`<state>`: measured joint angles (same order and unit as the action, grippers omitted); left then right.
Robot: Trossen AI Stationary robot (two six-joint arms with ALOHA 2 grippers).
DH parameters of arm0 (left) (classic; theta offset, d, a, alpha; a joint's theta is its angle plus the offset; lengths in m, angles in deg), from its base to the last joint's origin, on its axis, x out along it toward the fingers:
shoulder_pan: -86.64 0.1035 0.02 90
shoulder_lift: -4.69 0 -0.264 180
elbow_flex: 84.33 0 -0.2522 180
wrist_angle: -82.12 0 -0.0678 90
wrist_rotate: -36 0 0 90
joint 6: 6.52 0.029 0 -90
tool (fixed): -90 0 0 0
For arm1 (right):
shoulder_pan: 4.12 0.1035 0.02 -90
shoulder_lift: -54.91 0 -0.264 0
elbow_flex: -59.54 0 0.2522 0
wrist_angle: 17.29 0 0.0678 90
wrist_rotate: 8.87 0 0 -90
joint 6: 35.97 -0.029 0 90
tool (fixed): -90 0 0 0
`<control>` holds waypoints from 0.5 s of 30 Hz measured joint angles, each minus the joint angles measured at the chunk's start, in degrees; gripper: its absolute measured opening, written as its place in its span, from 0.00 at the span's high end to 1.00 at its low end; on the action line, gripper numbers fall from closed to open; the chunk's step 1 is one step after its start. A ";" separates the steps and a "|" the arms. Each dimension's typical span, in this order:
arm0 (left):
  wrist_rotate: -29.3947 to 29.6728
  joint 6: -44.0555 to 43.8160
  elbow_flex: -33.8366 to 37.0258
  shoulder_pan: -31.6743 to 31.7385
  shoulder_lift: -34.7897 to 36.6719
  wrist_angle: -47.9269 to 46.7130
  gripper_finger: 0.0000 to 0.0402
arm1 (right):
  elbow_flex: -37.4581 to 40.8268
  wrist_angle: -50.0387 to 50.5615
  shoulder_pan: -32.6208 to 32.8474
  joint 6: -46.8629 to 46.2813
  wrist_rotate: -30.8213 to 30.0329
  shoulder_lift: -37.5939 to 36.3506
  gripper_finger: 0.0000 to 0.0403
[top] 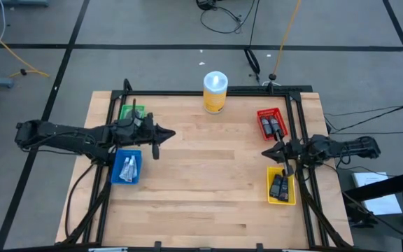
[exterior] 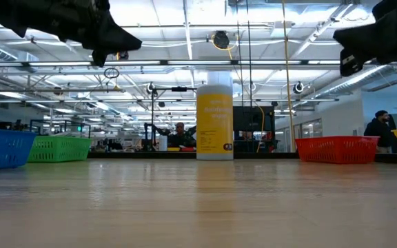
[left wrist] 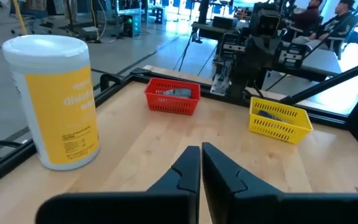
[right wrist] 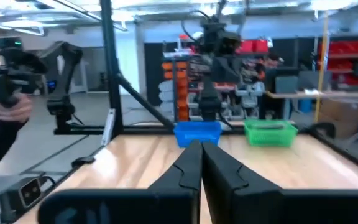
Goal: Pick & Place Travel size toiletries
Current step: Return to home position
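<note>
Along near table edge, bare wood showing. Just behind, blue bin holding white tubes, yellow bin holding dark toiletries. Left gripper hovering high beside blue bin, pressed together, empty; right gripper hovering likewise between yellow bin and red bin, itself carrying black bottles. Sorting looking complete. Homing well: retracting arms raised, clearing bin rims, avoiding yellow canister at far edge.

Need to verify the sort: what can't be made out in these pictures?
Green bin contents: high view, left arm covers part; low view, its wall hides them.
Dark items in red bin and yellow bin: high view, too small to identify.
</note>
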<state>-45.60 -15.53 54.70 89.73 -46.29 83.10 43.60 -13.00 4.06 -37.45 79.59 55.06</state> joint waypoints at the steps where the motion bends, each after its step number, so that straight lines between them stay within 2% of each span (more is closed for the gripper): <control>1: 0.00 0.06 0.00 0.00 0.00 -0.16 0.96 | 0.04 0.69 -0.60 -0.80 -0.04 -0.02 1.00; 9: 0.00 0.37 0.02 0.00 0.00 -1.28 0.94 | 1.27 4.78 -7.29 -3.84 0.37 0.06 1.00; 15: -1.05 0.73 0.02 -0.22 0.00 -1.30 0.99 | 1.29 6.93 -10.27 -4.47 6.87 0.12 1.00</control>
<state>-46.65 -14.79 54.73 89.52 -46.29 81.79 44.89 -6.08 -6.20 -41.92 86.46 55.18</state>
